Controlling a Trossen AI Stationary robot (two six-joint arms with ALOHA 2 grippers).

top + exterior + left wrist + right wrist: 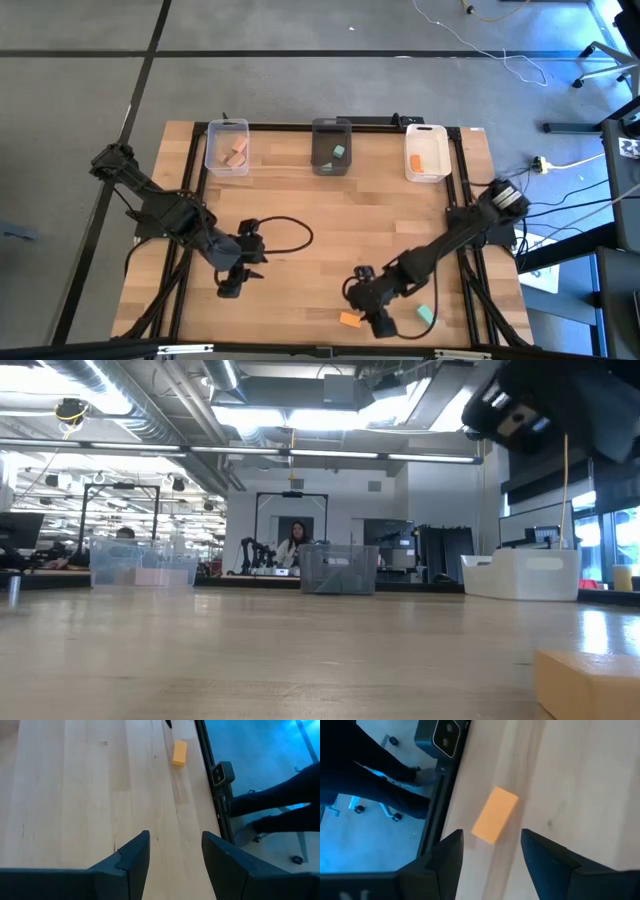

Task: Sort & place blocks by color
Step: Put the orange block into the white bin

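Observation:
An orange block [350,320] lies flat on the table near its near edge; it also shows in the right wrist view as the orange block [495,815] and farther off in the left wrist view as the orange block [179,753]. A teal block [426,314] lies to its right. My right gripper [378,322] hovers open just beside the orange block, and its fingers [492,837] point at the block without touching it. My left gripper [232,285] is open [175,840] over bare wood at the table's left near part.
Three bins stand along the far edge: a clear one [228,147] with tan blocks, a dark one [331,146] with a teal block, and a white one [427,152] with an orange block. A black cable [285,235] loops beside the left arm. A person stands in the room beyond [296,545].

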